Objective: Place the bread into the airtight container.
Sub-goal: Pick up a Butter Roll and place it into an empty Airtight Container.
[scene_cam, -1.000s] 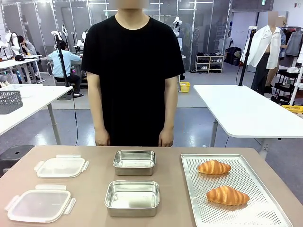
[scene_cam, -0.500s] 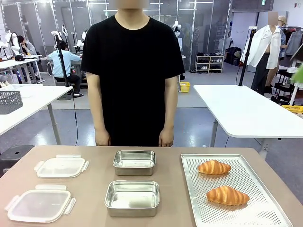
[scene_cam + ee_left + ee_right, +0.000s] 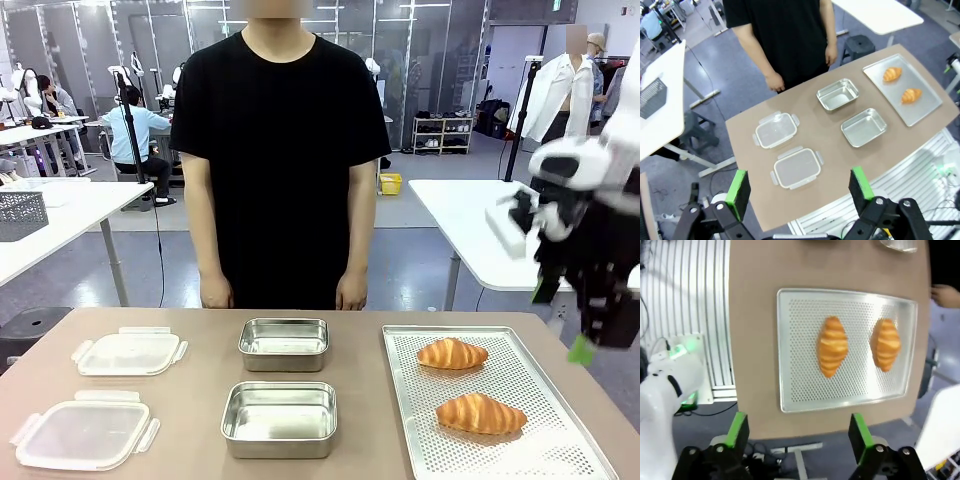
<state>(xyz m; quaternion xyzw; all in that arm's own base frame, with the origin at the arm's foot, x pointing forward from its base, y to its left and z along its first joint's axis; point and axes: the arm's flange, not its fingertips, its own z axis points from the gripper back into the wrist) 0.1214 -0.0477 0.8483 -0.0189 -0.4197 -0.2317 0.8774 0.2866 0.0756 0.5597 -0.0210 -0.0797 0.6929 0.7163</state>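
Golden nearer croissant [image 3: 832,352] lay below-ahead of spread right claw [image 3: 798,429], long axis crosswise to finger gap; left claw [image 3: 799,186] spread, farther off.

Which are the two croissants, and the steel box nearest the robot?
Far croissant [image 3: 452,353], front view, middle of its crust.
Near croissant [image 3: 480,413], front view, middle of its crust.
Near steel container [image 3: 278,447], front view, its front wall.
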